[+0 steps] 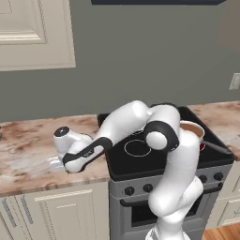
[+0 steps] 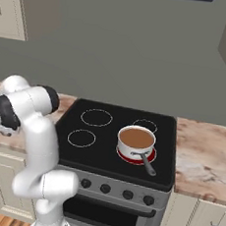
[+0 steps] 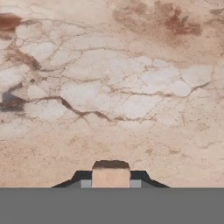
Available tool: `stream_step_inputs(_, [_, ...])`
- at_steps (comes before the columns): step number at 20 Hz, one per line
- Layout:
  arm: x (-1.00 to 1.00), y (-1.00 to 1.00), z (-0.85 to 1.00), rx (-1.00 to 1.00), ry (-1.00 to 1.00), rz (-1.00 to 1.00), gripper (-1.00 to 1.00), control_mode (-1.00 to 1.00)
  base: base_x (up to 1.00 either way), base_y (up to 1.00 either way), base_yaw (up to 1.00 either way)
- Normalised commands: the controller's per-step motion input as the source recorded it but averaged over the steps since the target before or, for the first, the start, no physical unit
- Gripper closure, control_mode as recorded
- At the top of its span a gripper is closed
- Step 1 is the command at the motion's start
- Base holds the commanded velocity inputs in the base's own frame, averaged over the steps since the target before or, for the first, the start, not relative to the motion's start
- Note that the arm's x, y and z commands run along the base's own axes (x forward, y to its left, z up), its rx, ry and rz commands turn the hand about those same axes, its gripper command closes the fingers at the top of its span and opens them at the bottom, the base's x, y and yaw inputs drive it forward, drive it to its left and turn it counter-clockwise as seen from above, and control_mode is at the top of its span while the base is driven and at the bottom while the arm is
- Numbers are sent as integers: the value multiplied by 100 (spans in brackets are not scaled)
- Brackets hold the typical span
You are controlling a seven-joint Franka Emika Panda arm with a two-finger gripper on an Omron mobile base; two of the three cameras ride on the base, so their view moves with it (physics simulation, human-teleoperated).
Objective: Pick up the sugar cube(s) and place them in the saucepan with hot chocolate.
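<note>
So the arm's bent way over to the left of the stove (image 1: 140, 161), hand down low over the marbled counter (image 1: 28, 154) on that side. The gripper (image 3: 111, 177) is clamped shut on the sugar cube (image 3: 111, 175): in the hand view there's a pale tan block sitting squarely between the two dark finger tips (image 3: 83, 176), one pressed against each side of it. Under the cube it's just the cracked pinkish-beige marble pattern, with a darker reddish blotch off toward the top corner of that view. Can't tell from these shots whether the cube is touching the counter or lifted just off it.

From the left base view the gripper (image 1: 55, 163) is hard to make out in any detail, it's just the pale end of the hand pointing left, low over the counter, well left of the stove's edge.

The saucepan (image 2: 136, 143) is on the stove's front right burner, upright, brown hot chocolate (image 2: 136, 137) filling it, red burner ring visible right under its base. Its long dark handle (image 2: 147, 164) sticks out toward the front edge of the stove, angled a bit right. So the saucepan is well apart from the cube, with the stove's left burners between them.

Cream cabinets (image 1: 61, 211) run below the counter left of the stove, and the stove's knobs (image 2: 116, 192) line its front panel
</note>
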Motion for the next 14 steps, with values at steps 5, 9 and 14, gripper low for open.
stream_step_inputs(5, [-12,-92,69,1,-16,-10,100,-100,0,0,0])
stream_step_inputs(9, [-6,-100,83,5,-11,-6,100,-100,0,0,0])
stream_step_inputs(14, [-1,-100,100,1,-2,-3,100,-100,0,0,0])
